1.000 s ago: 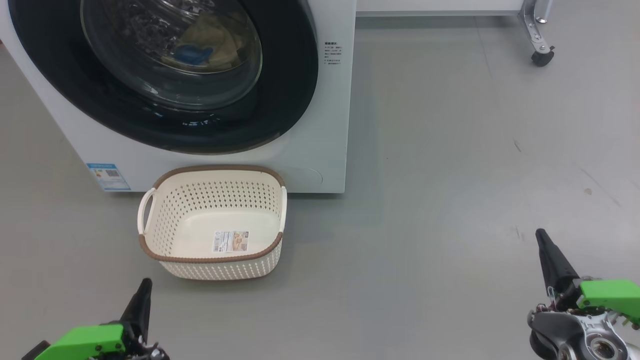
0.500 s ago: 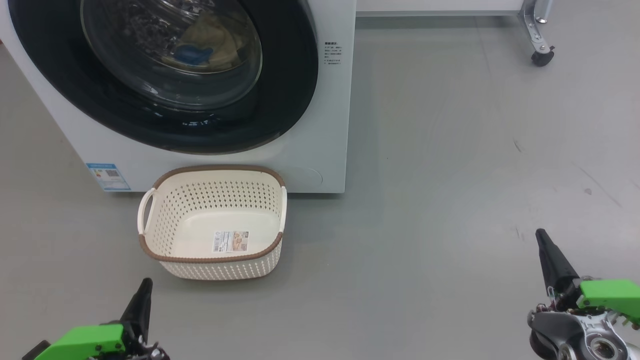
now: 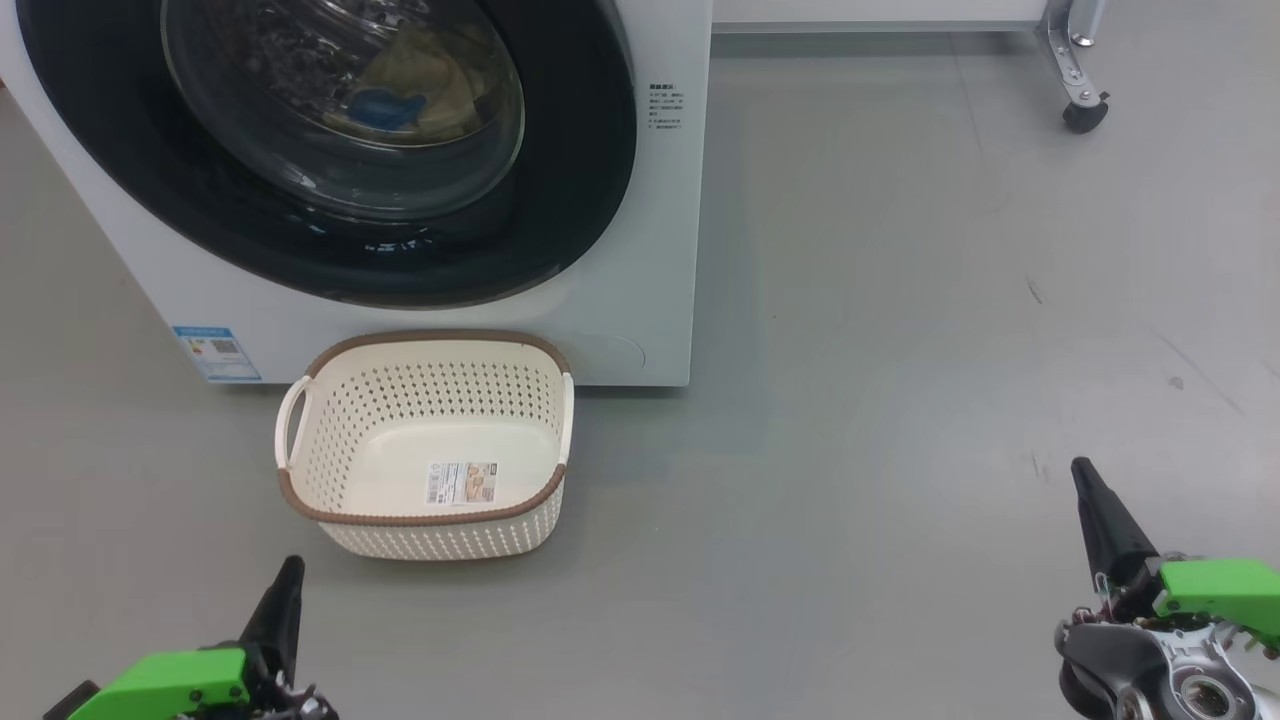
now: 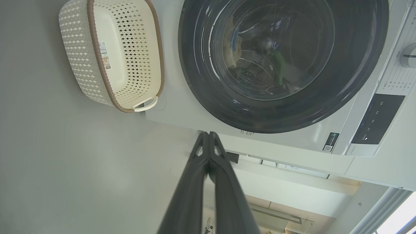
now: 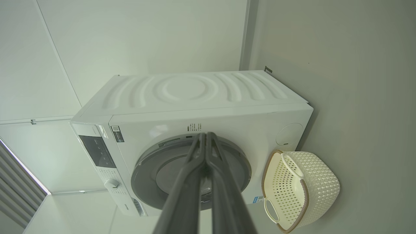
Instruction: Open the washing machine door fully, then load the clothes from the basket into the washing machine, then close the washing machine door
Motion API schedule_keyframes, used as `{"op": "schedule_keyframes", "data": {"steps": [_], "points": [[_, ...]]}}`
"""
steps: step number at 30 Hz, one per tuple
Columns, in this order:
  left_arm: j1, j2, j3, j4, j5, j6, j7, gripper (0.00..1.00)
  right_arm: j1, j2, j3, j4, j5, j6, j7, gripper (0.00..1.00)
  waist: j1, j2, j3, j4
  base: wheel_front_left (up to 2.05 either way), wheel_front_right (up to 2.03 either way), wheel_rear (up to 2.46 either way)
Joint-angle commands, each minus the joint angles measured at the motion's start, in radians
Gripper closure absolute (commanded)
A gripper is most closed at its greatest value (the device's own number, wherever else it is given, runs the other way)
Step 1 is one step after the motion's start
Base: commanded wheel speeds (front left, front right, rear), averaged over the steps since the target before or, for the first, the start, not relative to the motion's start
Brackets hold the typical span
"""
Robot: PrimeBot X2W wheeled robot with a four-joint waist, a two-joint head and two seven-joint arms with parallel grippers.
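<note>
Now: left gripper (image 4: 208, 136) at 7 o'clock and right gripper (image 5: 205, 135) at 5, both pinched closed, holding nothing. Basket (image 3: 440, 540) at 11, just before washing machine (image 3: 640, 300). Washing machine door (image 3: 560, 200) slightly ajar, clothes (image 3: 440, 90) visible behind it.

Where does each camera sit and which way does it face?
Head view: head-mounted, forward and down at washing machine door and basket; left gripper, right gripper in bottom corners.
Left wrist view: along its shut fingers at the door.
Right wrist view: along its shut fingers at the whole washing machine.
Both wrist views, rolled sideways, share the basket.
</note>
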Motion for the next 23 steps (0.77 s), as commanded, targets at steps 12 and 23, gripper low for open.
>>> {"op": "schedule_keyframes", "data": {"steps": [12, 23], "points": [[-0.050, 0.008, 0.039, -0.036, 0.001, 0.000, 0.005, 1.00, -0.058, -0.013, 0.016, -0.038, 0.008, -0.003, 0.006, 1.00, 0.0000, 0.0000, 0.000, 0.000, 0.00, 0.00, 0.00], [-0.050, 0.007, 0.040, -0.036, 0.001, 0.000, 0.005, 1.00, -0.058, -0.013, 0.016, -0.038, 0.008, -0.003, 0.006, 1.00, 0.0000, 0.0000, 0.000, 0.000, 0.00, 0.00, 0.00]]}}
